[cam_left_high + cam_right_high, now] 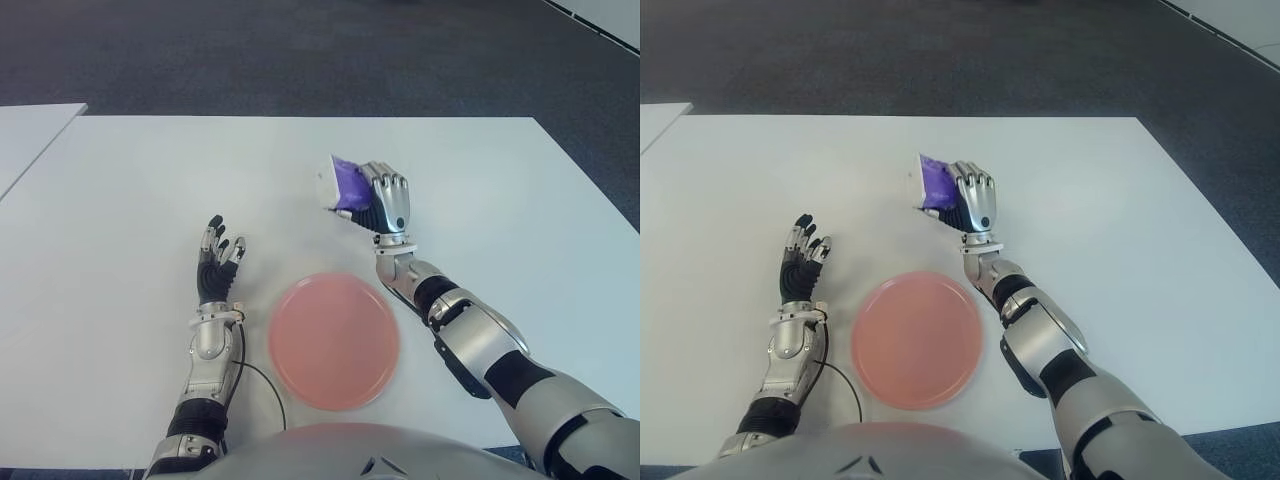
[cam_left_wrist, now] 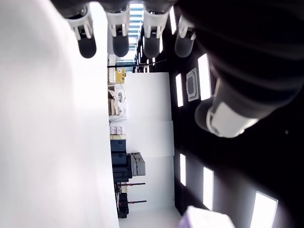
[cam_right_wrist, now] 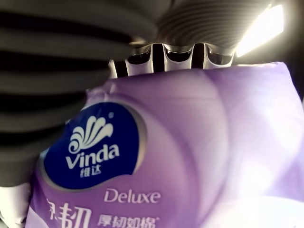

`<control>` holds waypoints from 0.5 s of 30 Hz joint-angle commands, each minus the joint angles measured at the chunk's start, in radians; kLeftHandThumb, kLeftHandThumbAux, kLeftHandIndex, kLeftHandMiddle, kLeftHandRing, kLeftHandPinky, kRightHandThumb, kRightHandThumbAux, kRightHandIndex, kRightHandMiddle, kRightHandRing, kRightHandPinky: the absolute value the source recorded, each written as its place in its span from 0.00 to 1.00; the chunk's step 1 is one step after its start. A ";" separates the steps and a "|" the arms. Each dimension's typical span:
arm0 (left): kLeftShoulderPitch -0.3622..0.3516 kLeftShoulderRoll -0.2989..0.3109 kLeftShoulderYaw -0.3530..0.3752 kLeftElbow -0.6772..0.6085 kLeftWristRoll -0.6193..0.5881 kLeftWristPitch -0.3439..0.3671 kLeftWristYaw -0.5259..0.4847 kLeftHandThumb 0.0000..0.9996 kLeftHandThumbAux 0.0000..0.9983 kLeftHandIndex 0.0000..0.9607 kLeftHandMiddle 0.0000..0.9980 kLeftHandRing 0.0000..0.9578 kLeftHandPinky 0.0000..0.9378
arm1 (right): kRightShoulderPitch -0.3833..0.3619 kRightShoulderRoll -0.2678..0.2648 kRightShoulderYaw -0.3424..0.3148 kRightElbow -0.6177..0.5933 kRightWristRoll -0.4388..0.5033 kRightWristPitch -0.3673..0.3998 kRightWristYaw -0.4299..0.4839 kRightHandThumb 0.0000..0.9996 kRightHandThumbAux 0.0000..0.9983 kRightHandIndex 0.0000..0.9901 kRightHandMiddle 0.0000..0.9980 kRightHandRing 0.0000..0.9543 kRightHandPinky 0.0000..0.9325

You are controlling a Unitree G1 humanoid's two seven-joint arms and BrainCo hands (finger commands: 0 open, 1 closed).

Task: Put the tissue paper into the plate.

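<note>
A: Where was the tissue paper (image 1: 345, 183) when you looked?

B: It was a purple and white pack, and your right hand (image 1: 388, 203) had it. The fingers (image 1: 391, 184) were curled over the top of the pack and squeezed it. The right wrist view showed the purple wrapper pressed close against the hand.

A: Was the pack up in the air?

B: Yes, it was lifted off the white surface (image 1: 120, 200). It was past the far side of the plate (image 1: 333, 340), a bit to the right, and apart from it.

A: And the plate?

B: The pink plate sat on the surface close in front of you. Nothing was in it.

A: What about your left hand (image 1: 216, 262)?

B: It showed just left of the plate. The fingers were spread out and it held nothing.

A: So which step were you on?

B: I think you had the grab done, and the carry was the step in hand. The pack was not in the plate yet.

A: What did the next move need?

B: You needed to bring the right hand back toward you until the pack was over the middle of the plate. Then lower it and let the fingers go loose.
</note>
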 commanded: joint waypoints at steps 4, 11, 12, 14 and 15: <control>0.040 0.000 -0.005 0.101 0.017 -0.010 -0.012 0.21 0.64 0.09 0.04 0.00 0.01 | -0.035 0.031 -0.078 -0.041 0.066 -0.100 -0.032 0.85 0.68 0.40 0.54 0.91 0.93; 0.037 0.000 -0.005 0.111 0.021 -0.023 -0.008 0.19 0.64 0.09 0.04 0.01 0.01 | -0.046 0.048 -0.113 -0.064 0.067 -0.137 -0.092 0.86 0.68 0.40 0.54 0.92 0.93; 0.037 0.000 -0.005 0.112 0.021 -0.024 -0.008 0.19 0.64 0.09 0.04 0.01 0.01 | -0.047 0.049 -0.116 -0.065 0.065 -0.138 -0.099 0.86 0.68 0.40 0.54 0.92 0.93; 0.037 -0.001 -0.005 0.114 0.021 -0.026 -0.007 0.19 0.64 0.09 0.04 0.01 0.01 | -0.051 0.052 -0.120 -0.071 0.060 -0.137 -0.122 0.86 0.68 0.40 0.54 0.92 0.93; 0.037 -0.001 -0.005 0.115 0.021 -0.027 -0.007 0.19 0.64 0.09 0.04 0.01 0.01 | -0.053 0.053 -0.120 -0.075 0.056 -0.135 -0.132 0.86 0.68 0.40 0.54 0.92 0.93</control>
